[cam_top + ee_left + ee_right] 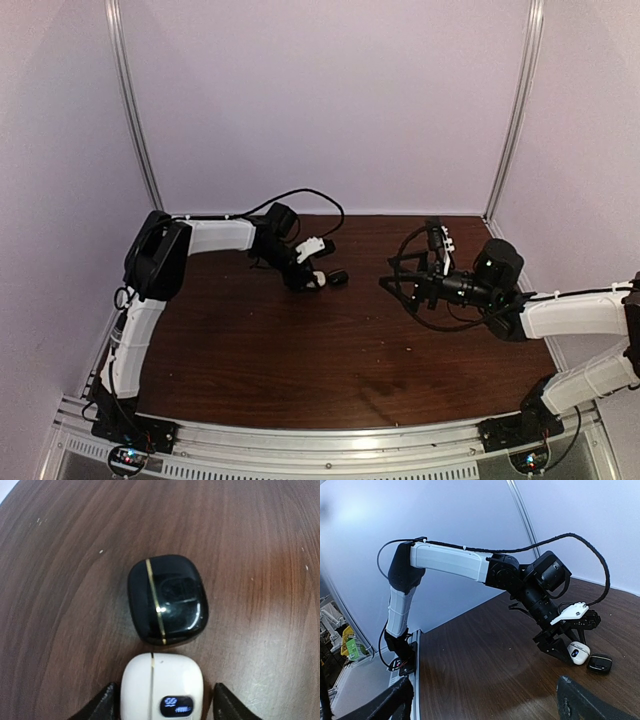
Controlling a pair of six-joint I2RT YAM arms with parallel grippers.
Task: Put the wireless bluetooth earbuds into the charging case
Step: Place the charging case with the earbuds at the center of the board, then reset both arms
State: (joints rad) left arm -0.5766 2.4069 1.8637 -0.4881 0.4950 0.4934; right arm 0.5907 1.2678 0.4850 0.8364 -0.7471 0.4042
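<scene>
Left hand (pixel 162 702) released, fingers either side of the white charging case (pixel 161 690), near the table's (pixel 300 370) far edge.
Black charging case (pixel 167 600) just beside it toward the right edge, lids closed, seams roughly parallel; right hand (pixel 484 690) released, well apart.

The left gripper (pixel 568 649) straddled the white charging case (pixel 578 653) on the brown table (pixel 470 645). A black charging case (pixel 600 664) lay just beside the white one, on its right. Nearer the camera than the white case, the right gripper (pixel 485 685) stood spread wide.
</scene>
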